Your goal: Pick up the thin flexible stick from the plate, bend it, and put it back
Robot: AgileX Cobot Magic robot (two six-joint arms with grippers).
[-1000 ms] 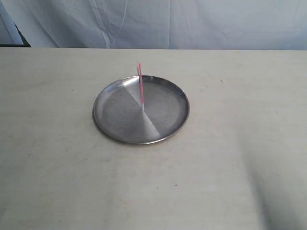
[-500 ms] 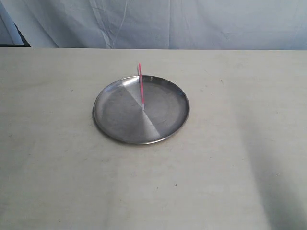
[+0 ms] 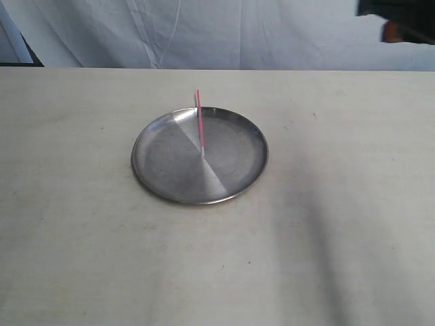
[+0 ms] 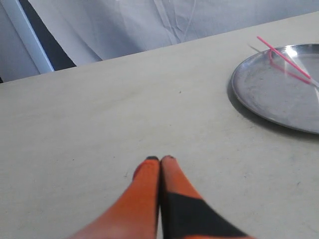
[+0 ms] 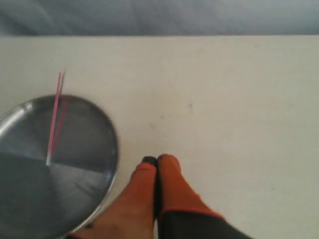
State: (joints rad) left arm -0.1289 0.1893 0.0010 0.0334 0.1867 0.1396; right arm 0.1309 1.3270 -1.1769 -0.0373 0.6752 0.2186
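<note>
The round silver plate (image 3: pixel 200 155) lies in the middle of the pale table. The thin pink stick (image 3: pixel 200 121) rests straight across its far rim, one pale end near the plate's centre, the other jutting past the rim. The same plate (image 5: pixel 50 164) and stick (image 5: pixel 54 117) show in the right wrist view, beside my right gripper (image 5: pixel 156 160), which is shut and empty above bare table. My left gripper (image 4: pixel 160 159) is shut and empty too, well away from the plate (image 4: pixel 279 84) and stick (image 4: pixel 284 59). A dark part of the right arm (image 3: pixel 397 17) enters at the exterior view's top right.
A wrinkled white cloth (image 3: pixel 224 34) hangs behind the table's far edge. A dark gap with a pale bar (image 4: pixel 35 40) shows at the back left. Bare tabletop (image 3: pixel 102 258) surrounds the plate.
A dark part of the right arm has come into the exterior view at the top right, and its shadow has shifted left across the table's right side. Plate and stick have not moved.
</note>
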